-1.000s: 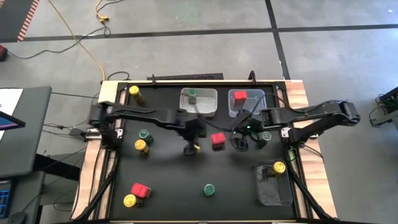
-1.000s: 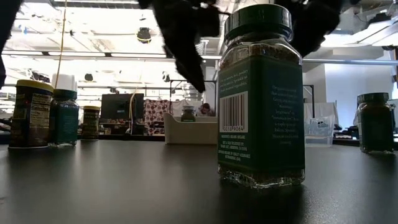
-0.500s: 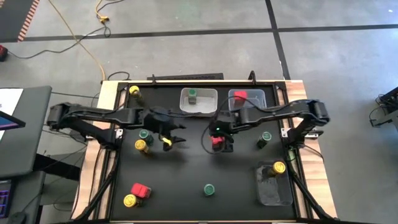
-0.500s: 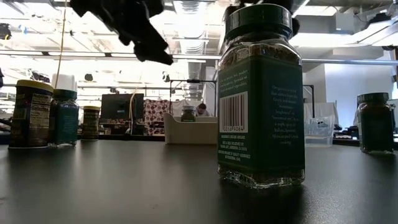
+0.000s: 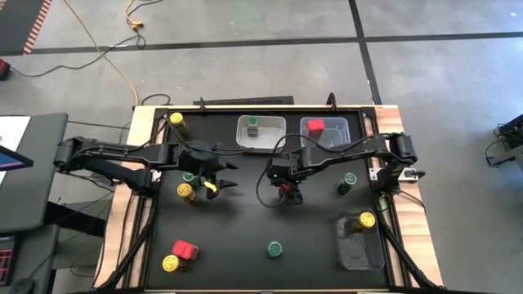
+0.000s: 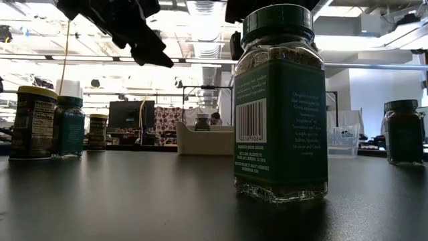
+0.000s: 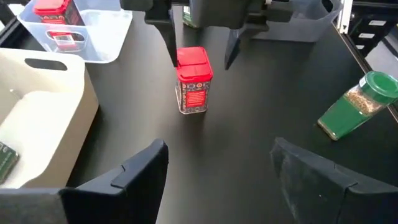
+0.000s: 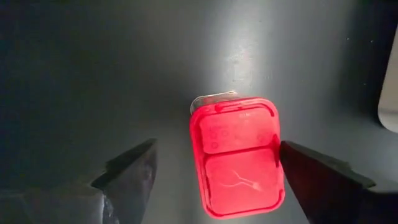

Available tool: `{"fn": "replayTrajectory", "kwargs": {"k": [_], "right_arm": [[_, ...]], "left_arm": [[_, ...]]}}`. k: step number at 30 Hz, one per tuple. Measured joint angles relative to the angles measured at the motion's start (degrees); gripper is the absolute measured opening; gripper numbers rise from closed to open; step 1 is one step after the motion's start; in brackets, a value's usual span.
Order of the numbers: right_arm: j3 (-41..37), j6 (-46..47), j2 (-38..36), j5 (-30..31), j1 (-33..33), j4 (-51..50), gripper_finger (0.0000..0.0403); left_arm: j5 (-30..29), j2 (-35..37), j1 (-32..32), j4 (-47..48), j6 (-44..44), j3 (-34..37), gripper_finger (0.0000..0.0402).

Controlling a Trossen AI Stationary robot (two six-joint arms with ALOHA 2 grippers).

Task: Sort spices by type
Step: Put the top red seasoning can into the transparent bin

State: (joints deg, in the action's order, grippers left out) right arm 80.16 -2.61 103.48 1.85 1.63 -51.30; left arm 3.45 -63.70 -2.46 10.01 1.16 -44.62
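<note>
Now my right gripper point(image 8: 211, 165) hangs straight above the red spice box point(image 8: 237, 155) — fingers spread either side, ready to clamp; my left gripper point(image 5: 219, 181) waits beside it, open too.

A matte black tabletop point(image 5: 245, 237) carries a boxy spice container with a bright red lid point(image 8: 239, 155) and a red patterned label. A round jar with a dark green lid point(image 6: 279, 100) bears a green label with a white barcode. A yellow-lidded round jar point(image 5: 170, 263) stands beside another red box point(image 5: 185, 248). All three bins, two clear plastic ones point(image 7: 99, 37) and an off-white one point(image 7: 43, 124), are unpatterned.
</note>
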Motion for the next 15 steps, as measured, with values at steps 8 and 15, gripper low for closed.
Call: {"fn": "replayTrajectory", "kwargs": {"k": [8, 15], "right_arm": [[-0.02, 0.02, 0.00, -0.02, -1.80, 0.14, 0.0350], [-0.02, -2.26, -0.01, -0.20, -2.56, -0.14, 0.0350]], "left_arm": [[0.02, 0.02, 0.00, -0.07, -0.49, 0.00, 0.0272], [0.03, 0.00, -0.28, 0.00, -0.69, 0.00, 0.0272]]}}
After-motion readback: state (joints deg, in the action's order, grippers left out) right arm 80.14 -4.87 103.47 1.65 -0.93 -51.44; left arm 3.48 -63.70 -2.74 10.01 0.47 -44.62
